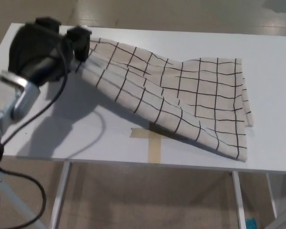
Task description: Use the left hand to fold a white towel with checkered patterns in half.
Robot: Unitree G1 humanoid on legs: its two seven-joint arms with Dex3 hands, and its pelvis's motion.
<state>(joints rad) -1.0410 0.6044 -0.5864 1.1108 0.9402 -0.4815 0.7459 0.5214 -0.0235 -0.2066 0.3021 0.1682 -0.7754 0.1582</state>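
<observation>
Your left hand is up at the far left of the tabletop, fingers pinched on the left end of the towel, which hangs lifted off the surface there. From the fingers the towel runs away to your right, long axis across the table, sloping down until its right half lies flat near the right edge. That is the relation to steer by: the free end lies to the right, so the held end should travel right over the flat half. How much cloth sits inside the pinch is hard to judge, since the hand hides the corner. The towel's near right corner lies close to the front edge of the tabletop. The air above the towel is open. Your right hand is not in view.
</observation>
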